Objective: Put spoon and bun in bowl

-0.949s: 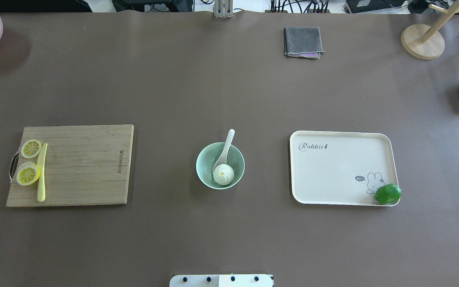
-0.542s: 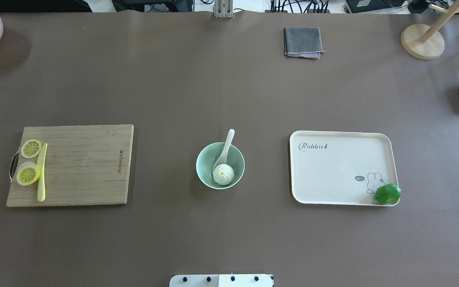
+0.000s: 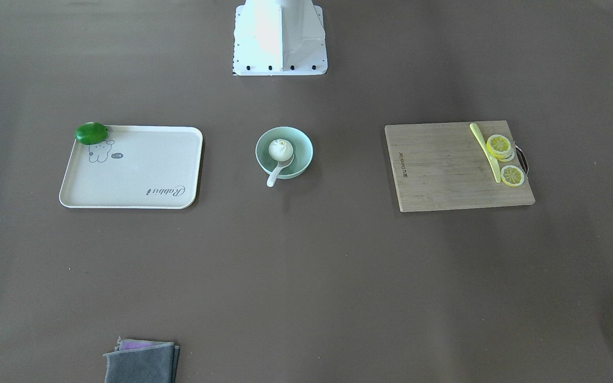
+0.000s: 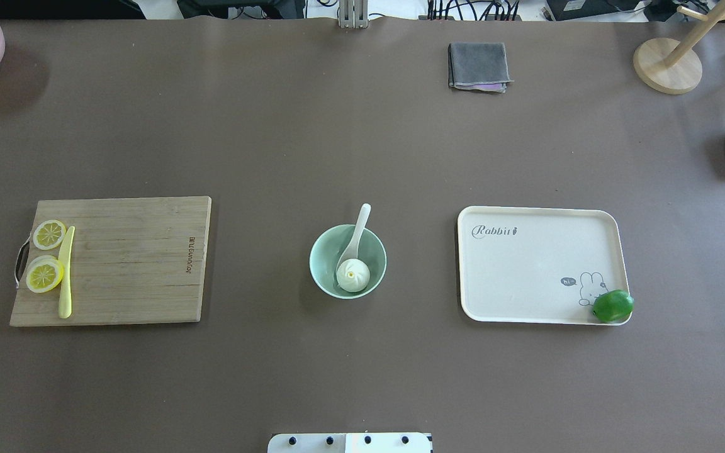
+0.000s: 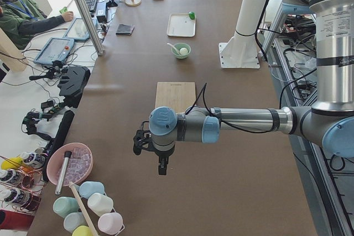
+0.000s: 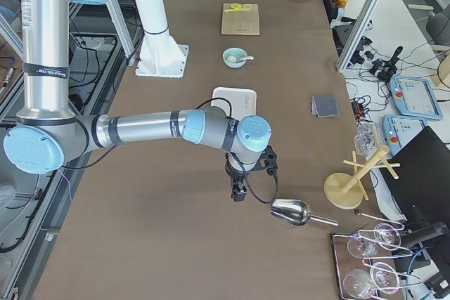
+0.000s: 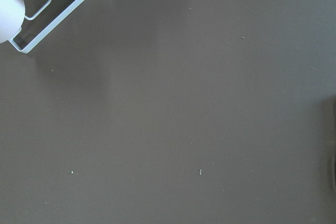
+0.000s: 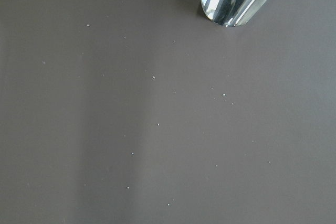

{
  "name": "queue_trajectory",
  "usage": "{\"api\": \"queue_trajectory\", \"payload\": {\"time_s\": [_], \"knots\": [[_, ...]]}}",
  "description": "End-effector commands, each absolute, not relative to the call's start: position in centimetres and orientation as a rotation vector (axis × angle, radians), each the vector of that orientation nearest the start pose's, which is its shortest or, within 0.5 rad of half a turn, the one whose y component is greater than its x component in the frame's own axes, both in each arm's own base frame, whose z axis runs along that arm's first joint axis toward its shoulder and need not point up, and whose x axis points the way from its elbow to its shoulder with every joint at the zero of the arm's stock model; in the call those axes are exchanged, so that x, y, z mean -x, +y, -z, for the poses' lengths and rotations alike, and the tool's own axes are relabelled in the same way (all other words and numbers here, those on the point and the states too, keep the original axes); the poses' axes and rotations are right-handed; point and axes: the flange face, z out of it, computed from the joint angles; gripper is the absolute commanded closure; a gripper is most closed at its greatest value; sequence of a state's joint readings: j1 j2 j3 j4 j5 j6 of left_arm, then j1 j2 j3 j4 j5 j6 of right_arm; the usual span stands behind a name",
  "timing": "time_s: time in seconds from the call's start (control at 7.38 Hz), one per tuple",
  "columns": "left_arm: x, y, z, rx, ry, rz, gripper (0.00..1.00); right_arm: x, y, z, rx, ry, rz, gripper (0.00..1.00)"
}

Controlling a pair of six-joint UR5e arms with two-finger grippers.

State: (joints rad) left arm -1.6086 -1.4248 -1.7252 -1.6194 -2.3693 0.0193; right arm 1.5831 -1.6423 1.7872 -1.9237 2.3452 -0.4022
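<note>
Bowl [image 4: 323, 255]: holds bun [image 4: 353, 275] and spoon [image 4: 357, 228], handle over rim. Left gripper [image 5: 161, 168], right gripper [image 6: 238, 192]: well apart from bowl, jaw spacing cannot be told.

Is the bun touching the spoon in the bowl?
Touching. In the overhead view the scoop end of the spoon disappears under the bun with no gap, both inside the bowl. The front-facing view shows the same overlap.

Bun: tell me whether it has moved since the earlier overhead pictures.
No. The bun lies in the robot-side half of the bowl, at the scoop end of the spoon, exactly as before, at the same offset from the tray.
</note>
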Motion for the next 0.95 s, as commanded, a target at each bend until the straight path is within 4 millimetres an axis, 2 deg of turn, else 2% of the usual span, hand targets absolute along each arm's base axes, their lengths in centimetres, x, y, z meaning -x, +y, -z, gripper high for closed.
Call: {"api": "queue_trajectory", "payload": {"time_s": [0.0, 0.81], "knots": [[7.78, -42.91, -62.98, -0.103, 0.796, -0.017, 0.02, -6.89, -43.95, -61.89, 0.032, -0.8, 0.291, 0.0], [7.75, -42.14, -63.6, -0.092, 0.797, -0.012, 0.02, -6.44, -44.11, -61.61, 0.028, -0.807, 0.303, 0.0]]}}
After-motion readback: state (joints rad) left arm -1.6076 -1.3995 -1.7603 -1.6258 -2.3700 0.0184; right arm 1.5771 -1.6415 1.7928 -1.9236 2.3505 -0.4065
